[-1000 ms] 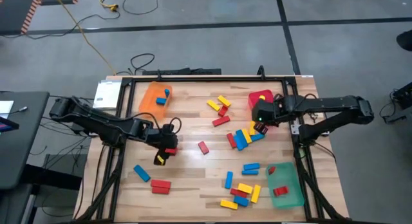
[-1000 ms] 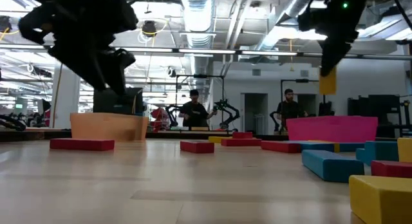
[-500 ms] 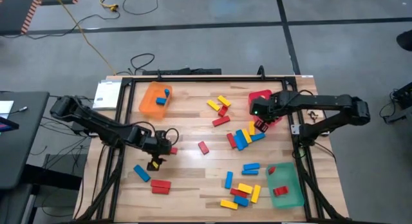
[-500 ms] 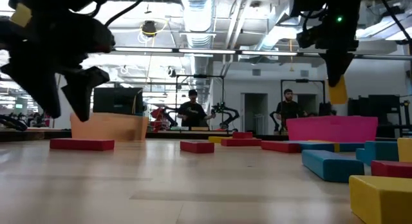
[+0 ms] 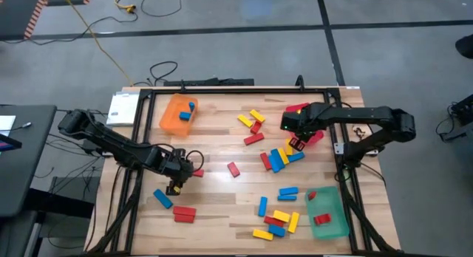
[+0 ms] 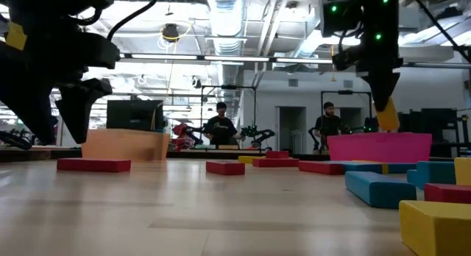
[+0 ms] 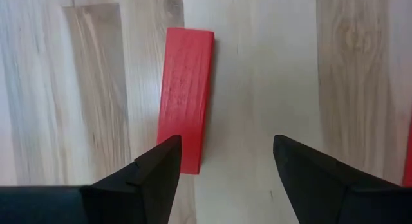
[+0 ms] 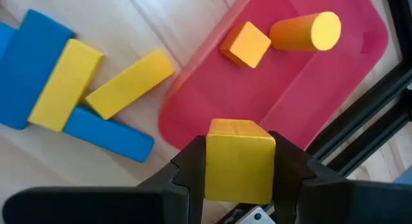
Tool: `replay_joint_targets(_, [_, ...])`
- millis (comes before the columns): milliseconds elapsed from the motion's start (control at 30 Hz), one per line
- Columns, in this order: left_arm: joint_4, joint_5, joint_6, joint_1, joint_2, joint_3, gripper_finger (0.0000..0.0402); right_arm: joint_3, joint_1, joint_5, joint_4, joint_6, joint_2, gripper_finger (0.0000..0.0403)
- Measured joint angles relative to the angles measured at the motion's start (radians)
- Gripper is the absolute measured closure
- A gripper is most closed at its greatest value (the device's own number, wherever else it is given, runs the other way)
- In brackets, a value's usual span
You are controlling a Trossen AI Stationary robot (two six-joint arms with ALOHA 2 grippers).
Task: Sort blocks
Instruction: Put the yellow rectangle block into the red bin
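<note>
While right claw [image 8: 239, 161] grips smooth yellow block [image 8: 239, 154], woodgrain tabletop [image 7: 257, 69] shows

Left gripper [image 7: 225, 153] jaws apart, right gripper [image 8: 239, 161] clamped

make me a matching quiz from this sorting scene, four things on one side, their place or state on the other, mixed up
Things:
1. right gripper
2. left gripper
3. orange tray
4. green tray

States or places:
A. holds two blue blocks
B. shut on a yellow block over the red tray
C. open above a red block lying on the table
D. holds two red blocks

Pairs: 1-B, 2-C, 3-A, 4-D
</note>
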Motion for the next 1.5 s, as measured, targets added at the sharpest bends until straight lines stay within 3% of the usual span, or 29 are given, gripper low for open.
replay_joint_targets(200, [-0.015,-0.002,0.055,0.031,0.092,0.0,0.0162,-0.013,-0.039,-0.002,0.017,-0.021,0.01,0.0271])
replay_joint_targets(500, [0.027,-0.031,0.089,0.056,0.158,0.005,0.0169,-0.147,-0.093,-0.074,0.068,-0.048,0.001,0.027])
replay_joint_targets(733, [0.047,-0.033,0.118,0.058,0.159,0.003,0.021,-0.178,-0.097,-0.076,0.176,-0.077,0.001,0.0259])
replay_joint_targets(1167, [0.123,-0.032,0.169,0.059,0.161,0.001,0.0279,-0.179,-0.088,-0.077,0.181,-0.093,0.001,0.0229])
replay_joint_targets(1300, [0.114,-0.023,0.169,0.059,0.162,0.01,0.027,-0.179,-0.07,-0.077,0.181,-0.093,0.001,0.0228])
replay_joint_targets(1500, [0.08,0.006,0.167,0.058,0.165,0.05,0.0225,-0.179,-0.044,-0.077,0.156,-0.079,0.001,0.0228])
